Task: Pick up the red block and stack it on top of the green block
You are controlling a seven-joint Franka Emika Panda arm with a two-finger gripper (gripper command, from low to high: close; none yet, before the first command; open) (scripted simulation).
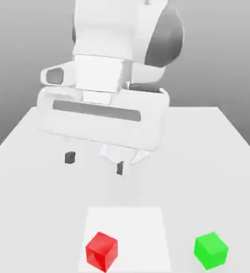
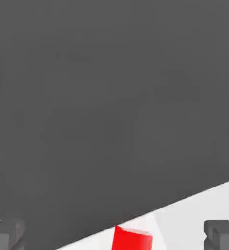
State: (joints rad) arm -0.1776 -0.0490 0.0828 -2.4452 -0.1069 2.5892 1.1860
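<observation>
Red block [image 1: 102, 251] & green block [image 1: 211, 249] apart; tool [image 1: 95, 162] open.

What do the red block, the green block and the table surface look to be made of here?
Red block: smooth, glossy, plastic-like; a pale sheen shows on its faces. Green block: plain, uniform colour, duller, possibly matte plastic. Table: flat white, untextured; the material is left open, since this is a render.
</observation>
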